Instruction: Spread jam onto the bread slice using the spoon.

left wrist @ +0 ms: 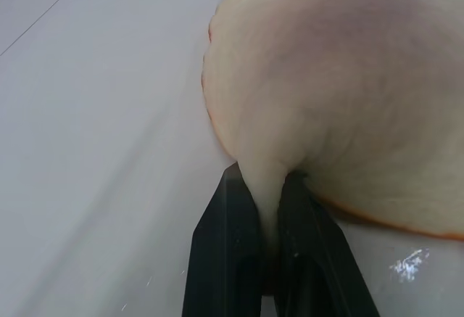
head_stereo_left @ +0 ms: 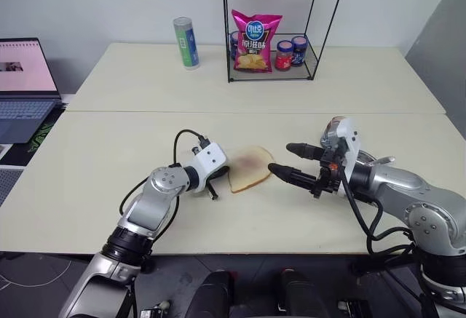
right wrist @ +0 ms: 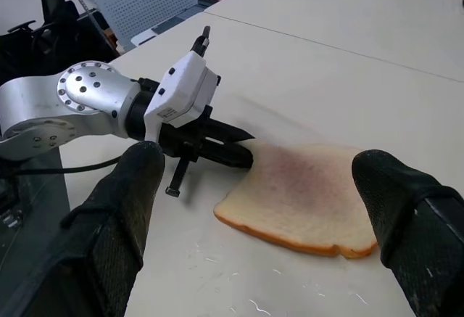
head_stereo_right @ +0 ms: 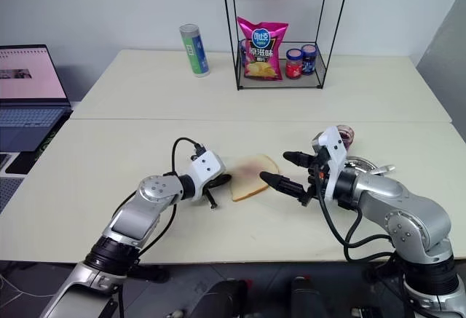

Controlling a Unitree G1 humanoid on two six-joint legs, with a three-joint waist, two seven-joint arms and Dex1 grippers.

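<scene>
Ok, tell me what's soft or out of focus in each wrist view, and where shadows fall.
Left wrist view: the bread slice looms soft and out of focus, its edge pinched between the left gripper jaws. Right wrist view: the open right gripper has fuzzy, out-of-focus fingertips, while the slice is sharper. Left eye view: only faint, diffuse shadows under the slice on the table.

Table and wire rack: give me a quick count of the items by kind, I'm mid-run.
Bread slice: 1
Lidded jars in the wire rack: 3
Chip bag: 1
Tall can: 1
Steel dish: 1
Open jam jar: 1
Laptop: 1
Total: 9
</scene>
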